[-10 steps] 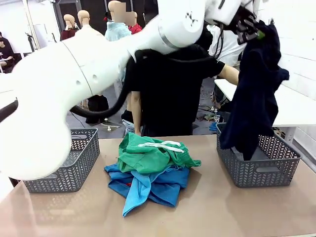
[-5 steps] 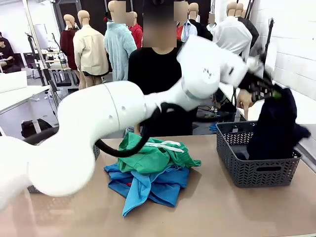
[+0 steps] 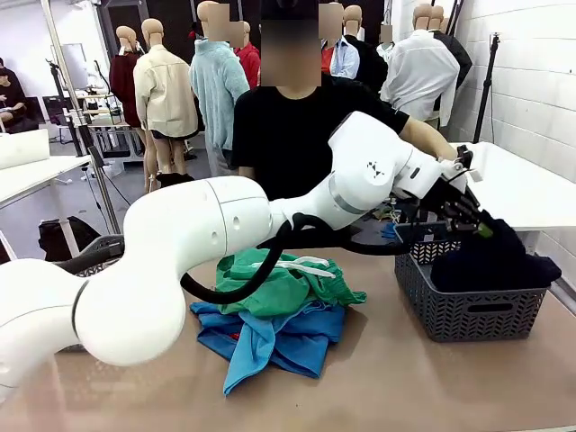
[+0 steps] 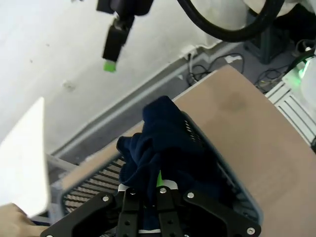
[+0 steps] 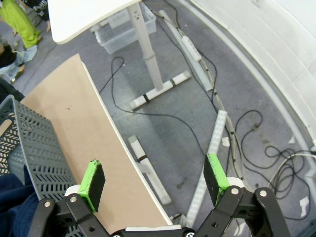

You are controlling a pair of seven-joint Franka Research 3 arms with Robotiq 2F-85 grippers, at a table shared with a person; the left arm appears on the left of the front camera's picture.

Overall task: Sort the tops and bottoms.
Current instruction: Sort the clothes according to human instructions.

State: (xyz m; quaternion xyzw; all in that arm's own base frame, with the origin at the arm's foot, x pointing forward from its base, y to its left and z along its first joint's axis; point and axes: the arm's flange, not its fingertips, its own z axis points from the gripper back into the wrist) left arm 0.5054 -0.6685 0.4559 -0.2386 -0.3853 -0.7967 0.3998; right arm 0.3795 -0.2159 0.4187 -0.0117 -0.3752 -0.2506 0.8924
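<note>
Navy bottoms (image 3: 493, 266) overtopping basket (image 3: 468, 317), left claw (image 3: 482, 229) clamped

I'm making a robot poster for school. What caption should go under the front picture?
Left gripper holds the dark navy bottoms inside the grey basket, near a pile of clothes.

Crumpled dark navy bottoms (image 3: 495, 265) in basket (image 3: 468, 319)

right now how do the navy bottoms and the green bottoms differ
Place: the navy bottoms sit in the right basket; the green bottoms lie on the table, atop the blue shirts.
Grip: the left gripper pinches the navy bottoms; nothing holds the green bottoms.
Look: navy bottoms plain dark; green bottoms bright, with a white drawstring.
Both are crumpled.
</note>
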